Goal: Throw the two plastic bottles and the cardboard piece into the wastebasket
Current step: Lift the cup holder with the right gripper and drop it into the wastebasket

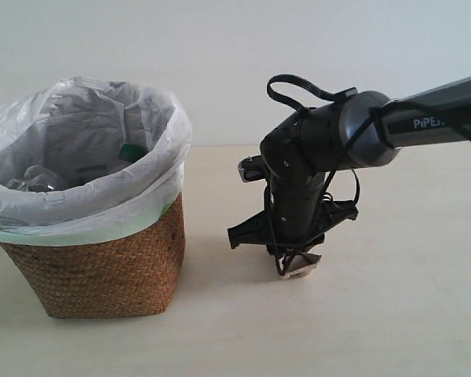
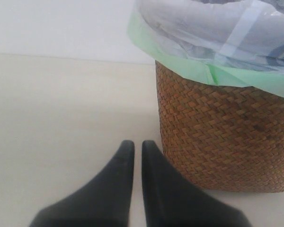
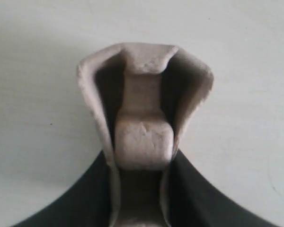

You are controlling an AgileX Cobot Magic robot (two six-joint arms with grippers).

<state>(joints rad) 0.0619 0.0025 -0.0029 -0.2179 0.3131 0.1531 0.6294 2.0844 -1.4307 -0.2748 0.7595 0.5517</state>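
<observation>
Well, the cardboard piece (image 3: pixel 142 137) is sitting clamped in the right pincer (image 3: pixel 141 163), low over the middle of the desk (image 1: pixel 392 314). Toward the left edge the wastebasket (image 1: pixel 102 267) is holding a green-capped bottle (image 1: pixel 130 149). Beside it the left pincer (image 2: pixel 137 146) is hovering closed and empty.

Right arm (image 1: pixel 443 118): is reaching in sideways, its wrist (image 1: pixel 298 161) bending straight down.
Right gripper (image 3: pixel 141 158): is pointing downward, fingers pinching the cardboard piece (image 3: pixel 144 85) between them.
Left gripper (image 2: pixel 137 146): is holding nothing, fingers lying almost together, a thin slit between the tips.
</observation>
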